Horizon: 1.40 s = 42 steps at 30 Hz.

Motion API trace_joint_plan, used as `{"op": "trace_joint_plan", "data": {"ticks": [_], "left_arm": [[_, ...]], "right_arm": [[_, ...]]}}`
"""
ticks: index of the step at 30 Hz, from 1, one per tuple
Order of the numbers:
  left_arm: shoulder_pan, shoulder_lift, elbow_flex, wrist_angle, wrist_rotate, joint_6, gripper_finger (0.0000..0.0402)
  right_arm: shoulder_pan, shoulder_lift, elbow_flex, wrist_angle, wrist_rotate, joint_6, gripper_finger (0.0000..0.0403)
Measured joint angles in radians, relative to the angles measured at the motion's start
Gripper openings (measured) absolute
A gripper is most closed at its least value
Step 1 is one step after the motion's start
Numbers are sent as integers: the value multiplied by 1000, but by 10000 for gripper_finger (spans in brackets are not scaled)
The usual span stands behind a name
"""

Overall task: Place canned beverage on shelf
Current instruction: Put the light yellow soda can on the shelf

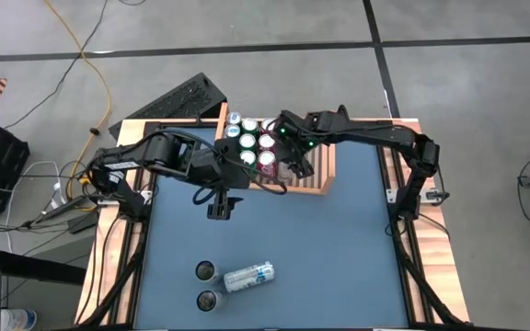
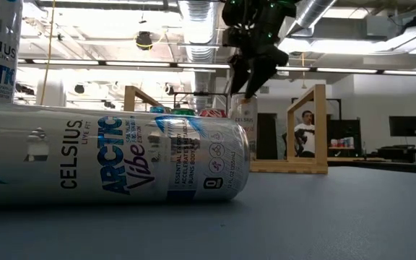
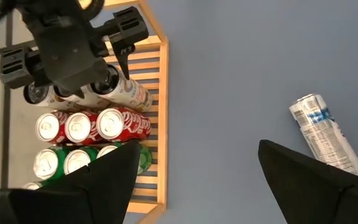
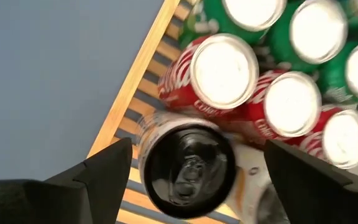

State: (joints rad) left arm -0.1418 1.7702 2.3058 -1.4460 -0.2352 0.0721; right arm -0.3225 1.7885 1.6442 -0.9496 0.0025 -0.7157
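You had the right gripper [image 1: 294,165] over the shelf [image 1: 325,175] at the far side of the surface [image 1: 339,257], its jaws spread wide on either side of a pale, dark-topped can [image 4: 188,165] that stood upright on the slats just beside the row of red cans [image 4: 272,99] — the fingers looked clear of its wall, so I judged it set down and no longer gripped. The left gripper [image 1: 221,207] hung over the open blue surface near the shelf's front edge, jaws wide and empty. A can like this seemed stiff along its length yet thin-walled and smooth, easily dented by a hard squeeze and apt to slip; if full, it would carry real weight and topple readily on slats. The safest hold looked to be across the round body a little above the middle, jaws square to the wall. Three more waited near the front edge of the surface: a silver can lying on its side [image 1: 248,276], likely to roll if nudged, and two upright cans [image 1: 207,270] just beside it. Inside the shelf, green cans [image 1: 248,141] and the red ones stood packed close — whichever slot you chose next, those neighbours and the raised side boards left little room for wide jaws.
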Motion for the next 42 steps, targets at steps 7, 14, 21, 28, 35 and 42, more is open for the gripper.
{"op": "trace_joint_plan", "data": {"ticks": [7,14,21,28,35,42], "left_arm": [[44,-3,-145,178,1,25,316],[85,-17,-480,551,-2,45,316],[129,-22,-758,1079,-56,38,315],[189,-19,-925,1365,-34,-116,269],[214,-5,-976,1448,35,-146,146],[226,44,-976,1519,94,-70,11]], "right_arm": [[-4,0,240,-192,0,6,350],[-96,-83,469,-393,29,178,350],[-228,-253,477,-461,80,323,344],[-265,-376,477,-452,83,332,327],[-270,-409,477,-448,83,367,321],[-269,-379,477,-448,84,395,320]]}}
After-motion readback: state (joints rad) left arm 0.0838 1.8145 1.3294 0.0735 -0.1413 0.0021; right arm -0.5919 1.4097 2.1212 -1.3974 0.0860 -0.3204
